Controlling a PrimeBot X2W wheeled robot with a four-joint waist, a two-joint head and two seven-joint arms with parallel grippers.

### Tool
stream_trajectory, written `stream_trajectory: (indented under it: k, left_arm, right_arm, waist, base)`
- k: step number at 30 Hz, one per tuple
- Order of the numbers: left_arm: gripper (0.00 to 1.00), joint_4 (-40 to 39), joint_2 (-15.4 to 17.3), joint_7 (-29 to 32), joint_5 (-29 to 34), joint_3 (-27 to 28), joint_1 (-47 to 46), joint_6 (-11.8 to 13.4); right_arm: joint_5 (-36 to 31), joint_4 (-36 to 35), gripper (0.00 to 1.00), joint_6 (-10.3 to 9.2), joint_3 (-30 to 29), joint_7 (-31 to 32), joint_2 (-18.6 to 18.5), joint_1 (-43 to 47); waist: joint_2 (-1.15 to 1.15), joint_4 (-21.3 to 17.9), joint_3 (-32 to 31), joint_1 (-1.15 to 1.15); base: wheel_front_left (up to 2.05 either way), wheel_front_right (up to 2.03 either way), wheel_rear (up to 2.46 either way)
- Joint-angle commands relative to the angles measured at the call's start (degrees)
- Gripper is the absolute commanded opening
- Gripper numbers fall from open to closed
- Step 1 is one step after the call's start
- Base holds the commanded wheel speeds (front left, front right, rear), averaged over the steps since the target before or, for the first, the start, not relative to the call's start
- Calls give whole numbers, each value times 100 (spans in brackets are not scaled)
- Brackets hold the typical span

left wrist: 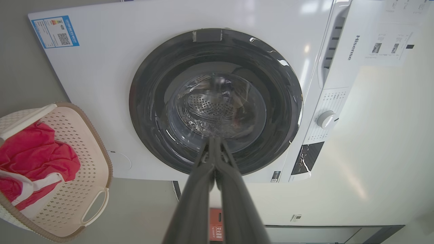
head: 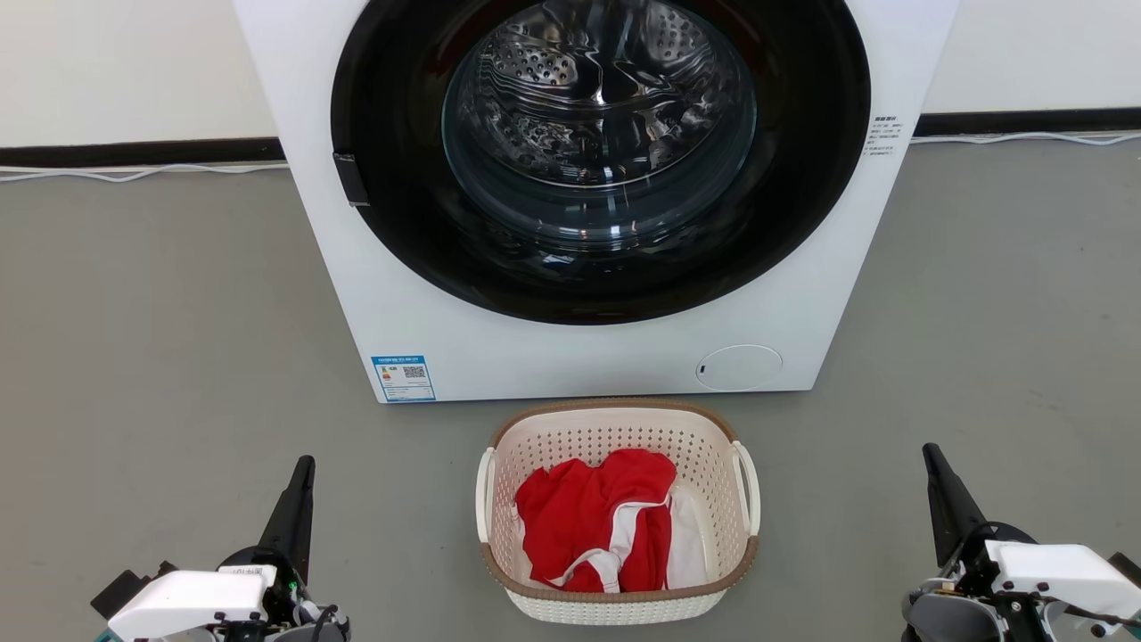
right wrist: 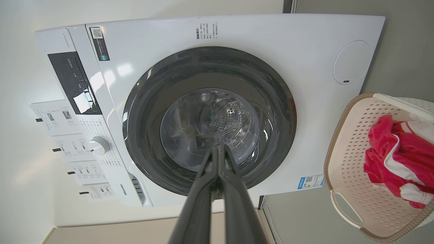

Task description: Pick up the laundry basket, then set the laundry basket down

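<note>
A grey, matte floor (head: 134,312) runs back to a pale wall (head: 116,62) with a black baseboard (head: 134,152) along its foot. A thin white cable (head: 134,172) lies on the floor along the baseboard and shows on both sides of the washer (head: 535,357). The washer is white and stands on the floor, facing the robot. Its round door (head: 802,178) is ringed in black, and the glass shows the steel drum (head: 597,98) behind it. A blue label (head: 403,377) sits at the lower left of the washer's front and a round flap (head: 738,366) at the lower right. In the left wrist view a white knob (left wrist: 326,119) shows on the control panel.

The basket (head: 615,419) stands upright on the floor just in front of the washer, below the door and near its base. It is cream and perforated, with a brown rim and a white loop handle (head: 484,495) on each side. Red and white clothes (head: 588,508) lie crumpled inside it.

The left gripper (head: 306,464) is at the lower left and the right gripper (head: 929,450) at the lower right, both above the floor with fingers pointing toward the washer. The basket sits between them, well apart from both. In each wrist view the two dark fingers press together along their length, so both grippers are clenched on nothing.
</note>
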Motion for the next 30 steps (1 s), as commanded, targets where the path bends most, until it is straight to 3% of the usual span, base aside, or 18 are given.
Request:
stream_trajectory:
  k: [1,6,7,15,30]
  left_arm:
    - [0,-165,61,36,-3,175,-298,-42]
    - [0,-165,61,36,-3,175,-298,-42]
    - [100,2,0,-1,0,0,0,0]
    - [100,73,-16,-118,32,-86,55,-1]
    - [100,87,-7,-353,411,-185,46,-6]
  right_arm:
    - [39,-178,0,41,109,44,-53,-249]
    - [39,-178,0,41,109,44,-53,-249]
    - [0,2,100,-1,0,0,0,0]
    - [-17,15,100,0,39,-82,7,68]
    - [-399,-84,100,5,237,-340,-136,104]
  waist:
    - [0,0,0,0]
    - [0,0,0,0]
    - [0,0,0,0]
    - [0,0,-8,13]
    - [0,-1,8,0]
  base:
    - [0,0,0]
    - [0,0,0]
    - [0,0,0]
    - [0,0,0]
    - [0,0,0]
